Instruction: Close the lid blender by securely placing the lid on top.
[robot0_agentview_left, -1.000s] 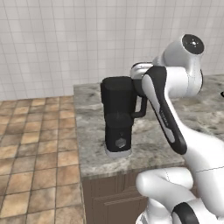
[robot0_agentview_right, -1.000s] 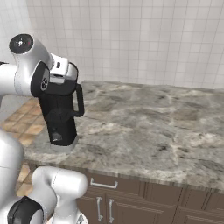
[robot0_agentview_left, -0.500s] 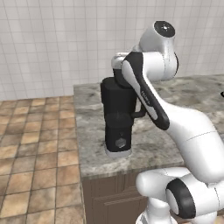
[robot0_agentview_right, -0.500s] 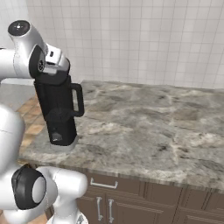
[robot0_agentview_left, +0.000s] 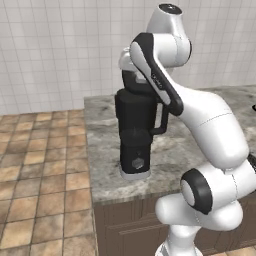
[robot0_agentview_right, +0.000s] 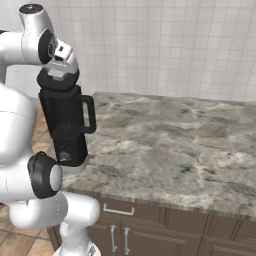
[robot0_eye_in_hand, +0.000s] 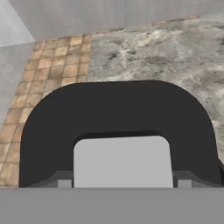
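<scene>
Claw: The claw is right above the top of the blender, in the upper middle of the left base picture. In the right base picture the claw sits in the upper left, just over the jug.

Claw state: I cannot tell if the claw is spread or pinching something. Its tips are hidden behind the dark lid.

Blender: It stands upright on the desk, near the desk's left edge. Its loop handle points toward the middle of the desk. The round knob is low on the front.

Lid: In the hand picture a big black rounded shape takes up the middle. I think this is the lid or the jug top seen from above, but I cannot tell which. I cannot tell whether the lid is already resting on the jug or is held just over it.

Floor: Brown tiles show in the lower left of the left base picture.

What is done: I think the lid has been brought over the jug, since the claw is lined up right above it.

What is left: I think the lid must be pushed down flat so it sits tight, and then the claw must let go and lift away.
</scene>
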